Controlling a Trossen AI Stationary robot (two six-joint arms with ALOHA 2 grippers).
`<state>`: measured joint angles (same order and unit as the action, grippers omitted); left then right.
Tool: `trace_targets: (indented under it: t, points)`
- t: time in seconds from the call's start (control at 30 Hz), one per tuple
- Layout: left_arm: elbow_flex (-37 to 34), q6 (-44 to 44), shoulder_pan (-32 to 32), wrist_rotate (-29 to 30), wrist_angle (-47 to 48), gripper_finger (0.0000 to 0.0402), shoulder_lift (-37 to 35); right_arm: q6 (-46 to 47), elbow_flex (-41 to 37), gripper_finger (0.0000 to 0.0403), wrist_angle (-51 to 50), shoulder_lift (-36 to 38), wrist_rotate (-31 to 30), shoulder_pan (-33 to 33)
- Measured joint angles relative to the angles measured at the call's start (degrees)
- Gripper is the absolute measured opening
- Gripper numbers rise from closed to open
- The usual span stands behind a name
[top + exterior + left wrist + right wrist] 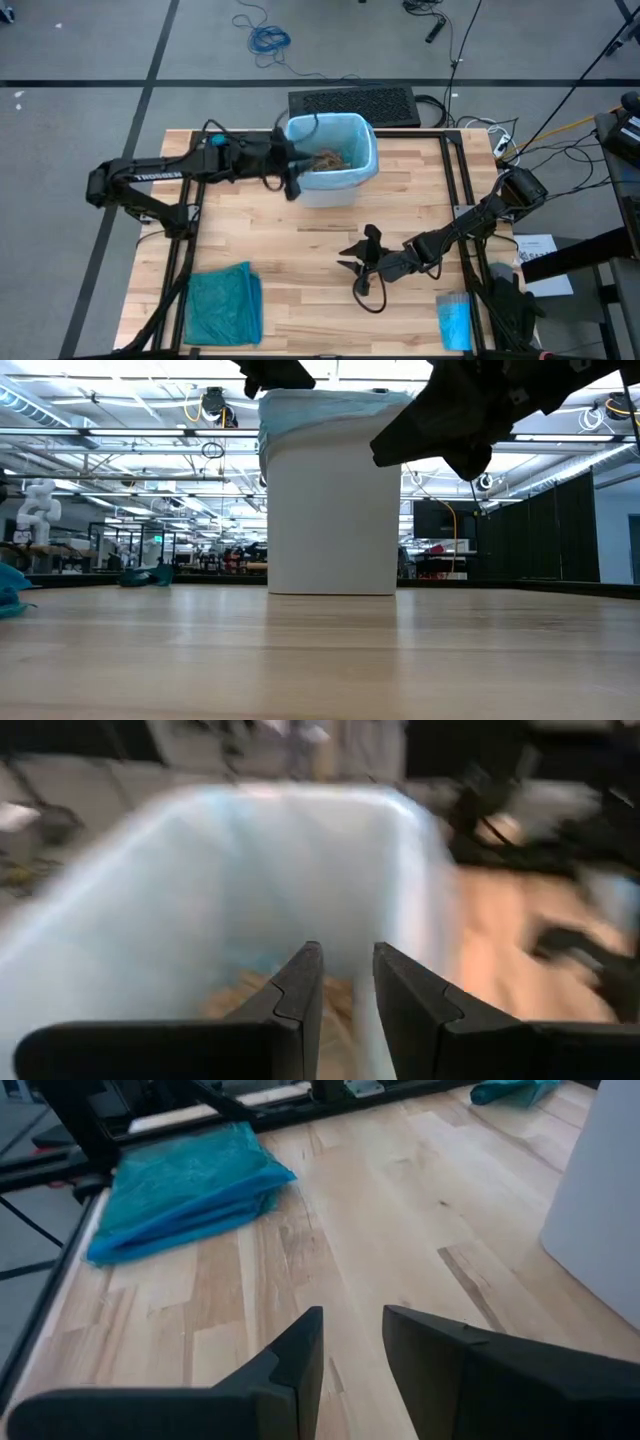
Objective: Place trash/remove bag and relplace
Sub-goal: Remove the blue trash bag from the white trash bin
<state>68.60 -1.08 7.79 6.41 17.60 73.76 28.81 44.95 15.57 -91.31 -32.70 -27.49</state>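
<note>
Wood planks of the table (300, 250) are filling the near ground, bare in the middle. At the near left corner a folded teal-green bag (224, 304) is lying flat, and at the near right corner a small blue packet (454, 320) is resting by the frame rail. Between them, toward the right, the right gripper (352, 256) is hovering over bare wood, well apart from the bin; its fingers (290, 1370) are standing slightly parted with nothing between them, and its wrist view is looking across the boards to the teal-green bag.

Farther back, the white bin (330, 160) is standing upright near the far edge of the table, lined with the pale blue bag (365, 135), whose edge is folding over the rim. Brown crumpled paper scraps (328, 158) are lying inside it. The left gripper (292, 172) is reaching in from the left and hanging at the bin's left rim; its fingers (300, 990) are held a narrow gap apart and gripping nothing that shows, pointing mostly sideways and only slightly down over the rim. The left arm is partly covering that side of the bin from above.

Beyond the table a black keyboard (352, 104) is lying on the floor just behind the bin, with a coil of blue cable (268, 40) farther off.
</note>
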Motion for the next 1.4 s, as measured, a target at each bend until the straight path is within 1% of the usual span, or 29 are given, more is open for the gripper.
trace_targets:
  t: [0.1, 0.13, 0.27, 0.37, 0.47, 0.57, 0.7, 0.77, 0.8, 0.83, 0.87, 0.93, 0.97, 1.0, 1.03, 1.1, 1.17, 1.27, 1.4]
  points:
    - [0.0, 1.7, -5.7, 1.2, 4.0, 0.0089, -0.1, 2.1, 0.0, 0.0098, -1.9, 0.0, 0.0, 0.0]
    - [-0.1, 2.2, -7.9, 2.6, 5.4, 0.0088, -0.2, 2.5, 0.0, 0.0098, -2.1, 0.0, 0.0, 0.0]
    - [-1.3, 2.1, -16.1, 13.4, 5.9, 0.0088, -0.2, 3.3, 0.0, 0.0098, -0.9, 0.0, 0.0, 0.0]
    - [-1.3, -0.9, -19.8, 21.3, 5.4, 0.0088, -0.2, 2.9, 0.0, 0.0098, 1.2, 0.0, -0.2, 0.0]
    - [-1.3, -5.2, -20.7, 27.3, 2.7, 0.0088, -0.2, 1.6, 0.0, 0.0098, 3.0, 0.0, -0.2, 0.3]
    - [-0.8, -7.3, -19.8, 30.7, 1.8, 0.0088, -0.4, 1.9, 0.1, 0.0098, 4.1, 0.0, -0.3, 1.0]
    - [-0.5, -9.1, -19.3, 31.2, 1.1, 0.0088, -0.5, 2.1, 0.1, 0.0098, 4.2, 0.0, -0.3, 1.3]
    - [-0.5, -11.2, -20.8, 31.3, -0.7, 0.0088, -0.6, 2.1, 0.1, 0.0098, 4.2, 0.0, -0.3, 1.2]
    - [-0.5, -12.2, -21.7, 32.4, -1.1, 0.0088, -0.8, 2.1, 0.1, 0.0098, 4.3, 0.0, -0.6, 1.0]
    - [-0.5, -13.2, -22.8, 34.4, -1.2, 0.0088, -1.2, 2.1, 0.1, 0.0098, 4.2, 0.0, -1.6, 0.8]
    - [-0.5, -13.9, -23.8, 38.0, -1.0, 0.0088, -1.6, 2.9, 0.1, 0.0098, 2.9, 0.0, -3.9, 0.5]
    - [-0.7, -14.5, -25.6, 48.2, 1.7, 0.0088, -2.3, 8.0, 0.1, 0.0098, -4.1, 0.1, -10.9, -0.4]
    - [-1.0, -13.8, -26.3, 53.7, 5.0, 0.0088, -2.7, 11.6, 0.1, 0.0098, -9.7, 0.2, -14.0, -1.0]
    - [-1.2, -11.8, -26.9, 57.9, 8.9, 0.0088, -3.1, 16.0, 0.0, 0.0098, -16.2, 0.6, -16.6, -1.5]
    - [-1.3, -8.7, -27.1, 60.2, 13.3, 0.0088, -3.6, 20.8, 0.0, 0.0098, -22.3, 1.1, -18.5, -1.9]
    - [-1.4, -1.3, -27.3, 60.6, 20.8, 0.0088, -5.0, 28.3, 0.0, 0.0098, -32.1, 2.2, -21.6, -2.8]
    - [-1.4, 3.9, -27.3, 60.6, 25.3, 0.0088, -6.4, 32.1, 0.0, 0.0098, -39.2, 3.9, -25.1, -3.4]
    - [-1.4, 6.6, -27.2, 60.6, 28.4, 0.0088, -7.9, 32.8, 0.0, 0.0098, -47.1, 7.3, -30.2, -2.7]
    - [-1.4, 6.3, -24.7, 62.7, 30.2, 0.0088, -8.9, 28.9, 0.0, 0.0098, -56.0, 11.3, -35.5, 0.3]
